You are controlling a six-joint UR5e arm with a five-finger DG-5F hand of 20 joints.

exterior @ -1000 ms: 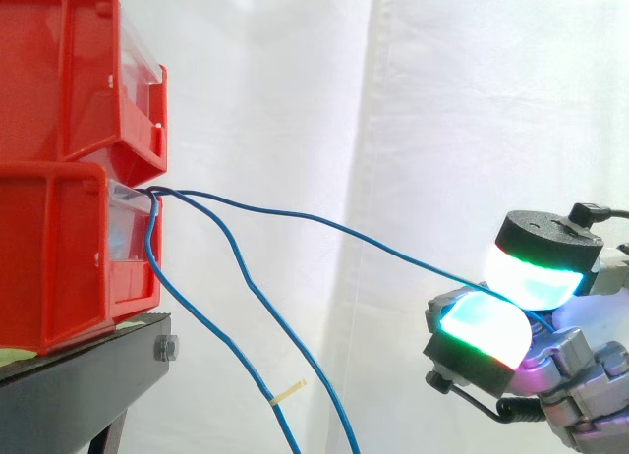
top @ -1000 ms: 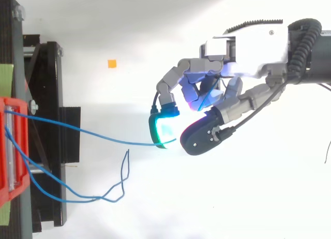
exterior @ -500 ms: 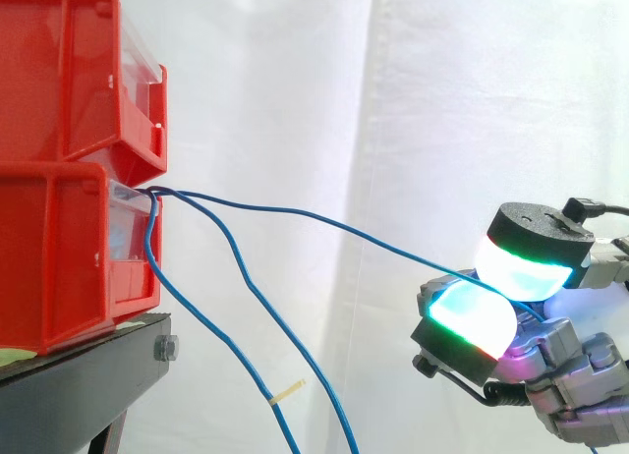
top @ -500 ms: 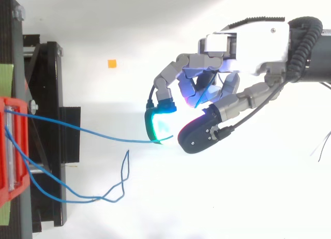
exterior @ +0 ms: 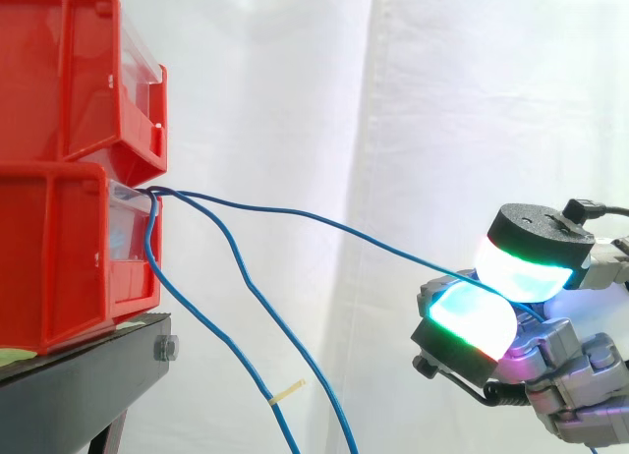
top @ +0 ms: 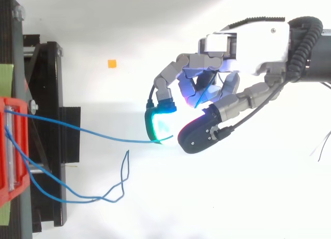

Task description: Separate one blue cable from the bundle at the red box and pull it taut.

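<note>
Bins number two, both red: upper bin (exterior: 69, 71) stacked on lower bin (exterior: 59, 257), on a black stand (exterior: 79, 385) at 9 o'clock in the side view, before a white curtain (exterior: 442, 100). Three blue cables exit between the bins: two loose cables (exterior: 254, 289) drop toward 5 o'clock, and one held cable (exterior: 324, 223) runs, slightly sagging, toward 4 o'clock. There the hand (top: 248, 42) pinches it between glowing fingertips (exterior: 472, 321).
</note>
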